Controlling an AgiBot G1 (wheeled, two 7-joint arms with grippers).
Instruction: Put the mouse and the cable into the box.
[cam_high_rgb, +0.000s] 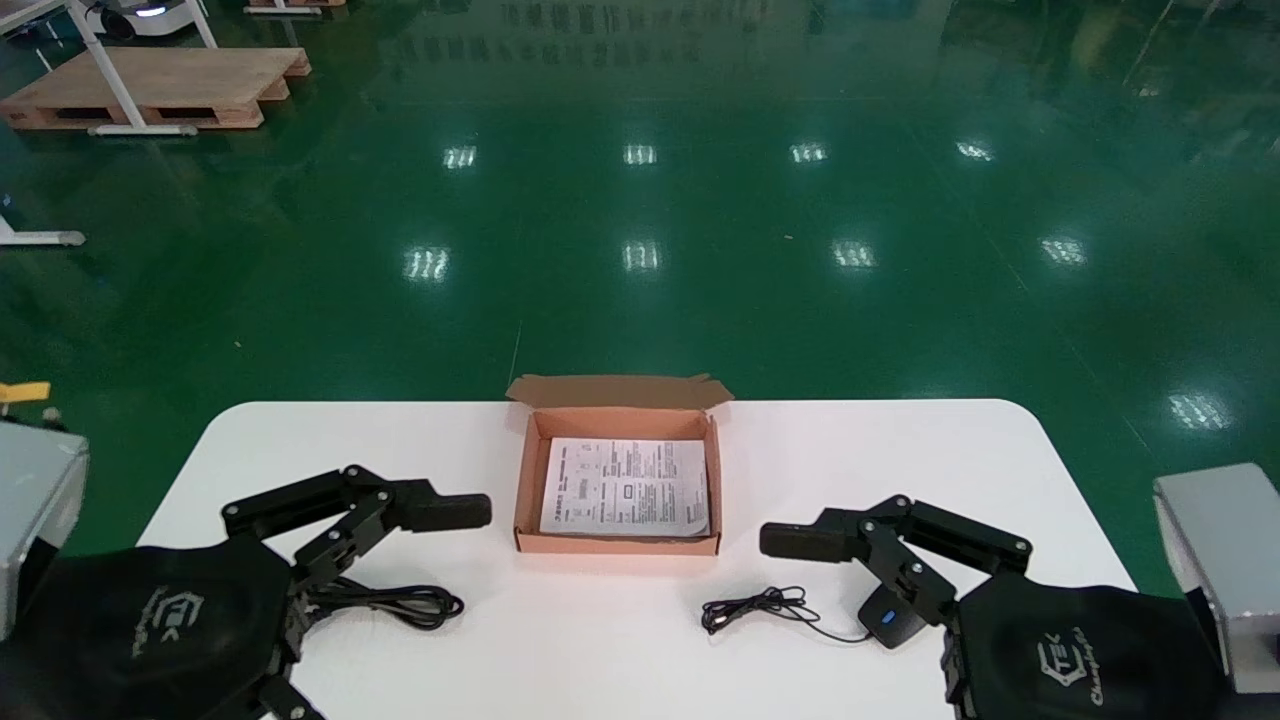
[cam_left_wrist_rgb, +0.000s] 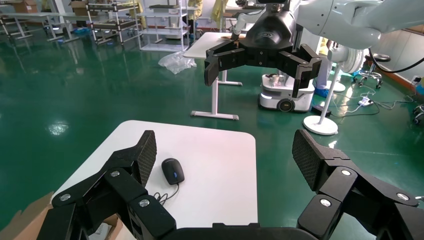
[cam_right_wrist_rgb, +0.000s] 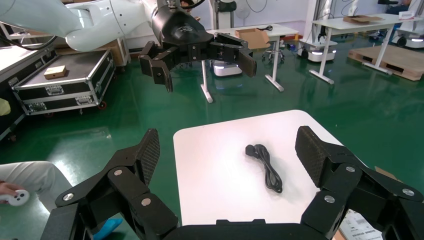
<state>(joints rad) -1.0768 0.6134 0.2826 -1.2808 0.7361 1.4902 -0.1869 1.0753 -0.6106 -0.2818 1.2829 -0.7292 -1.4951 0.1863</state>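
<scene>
At the lower right of the head view, the mouse lay by my right gripper, whose fingers were spread wide. I thought it best to come straight down and pinch the mouse's sides. The cable lay at the lower left by the left gripper, which was spread wide too. The box sat open between them.

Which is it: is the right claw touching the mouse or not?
Apart. The left wrist view shows the right claw open and hanging in the air, with the mouse lying on the table well below it.
</scene>
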